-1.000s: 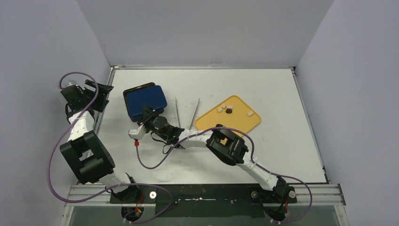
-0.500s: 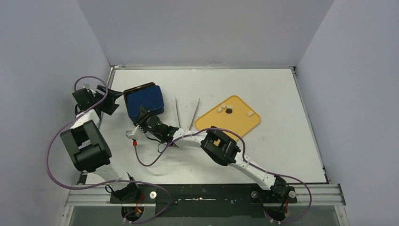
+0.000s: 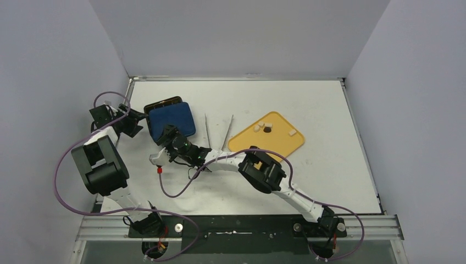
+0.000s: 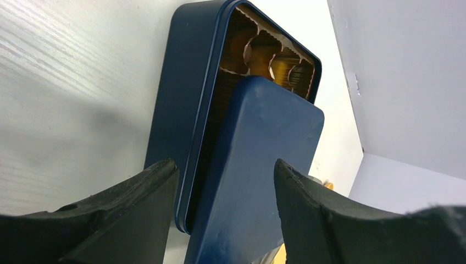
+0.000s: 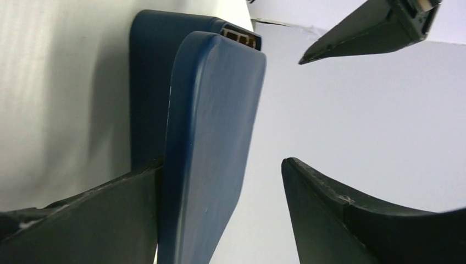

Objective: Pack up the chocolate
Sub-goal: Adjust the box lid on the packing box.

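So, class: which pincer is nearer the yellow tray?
Right. The right pincer is at the tin's near edge, left of the tray. The left pincer is on the tin's far side, farther away.

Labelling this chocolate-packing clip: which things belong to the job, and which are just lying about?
Job: small cream and dark-brown chocolate pieces; flat yellow tray; dark blue rectangular tin; its dark blue lid.
Lying about: long metal tongs, untouched.

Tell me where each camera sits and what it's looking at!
Top: above and behind, looking down at the table, left arm and right arm showing.
Left wrist: low on the table, facing the blue tin and lid, left gripper below.
Right wrist: low too, facing the lid's side, right gripper below.
Shared: all three see the lid.
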Controlling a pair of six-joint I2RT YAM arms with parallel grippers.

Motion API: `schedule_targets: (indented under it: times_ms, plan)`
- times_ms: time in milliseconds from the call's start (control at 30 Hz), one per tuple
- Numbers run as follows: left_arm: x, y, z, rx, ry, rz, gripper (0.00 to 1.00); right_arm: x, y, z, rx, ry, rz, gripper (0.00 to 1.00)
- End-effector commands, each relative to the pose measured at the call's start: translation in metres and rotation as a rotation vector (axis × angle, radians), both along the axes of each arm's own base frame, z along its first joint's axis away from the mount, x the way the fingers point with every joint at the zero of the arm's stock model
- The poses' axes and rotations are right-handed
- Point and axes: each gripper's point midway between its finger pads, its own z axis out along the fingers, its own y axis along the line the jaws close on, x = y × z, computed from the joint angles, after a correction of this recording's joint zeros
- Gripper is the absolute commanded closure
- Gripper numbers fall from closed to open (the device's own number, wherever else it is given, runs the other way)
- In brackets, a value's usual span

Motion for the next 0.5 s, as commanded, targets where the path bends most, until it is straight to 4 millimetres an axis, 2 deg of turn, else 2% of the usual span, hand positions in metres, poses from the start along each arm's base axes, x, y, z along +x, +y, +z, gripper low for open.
schedule_targets:
  times_ms: [0, 267, 467]
  plan:
    - [0.012, 0.005, 0.012, 0.044, -0.032, -0.027, 0.39, -0.019, 0.002, 0.044, 0.077, 0.079, 0.031, 0.25]
    - [0.011, 0.003, 0.012, 0.049, -0.032, -0.034, 0.38, -0.031, -0.003, 0.047, 0.101, 0.170, 0.033, 0.13]
    - [0.008, 0.004, 0.015, 0.088, -0.015, -0.037, 0.38, -0.034, -0.004, 0.053, 0.123, 0.204, 0.037, 0.19]
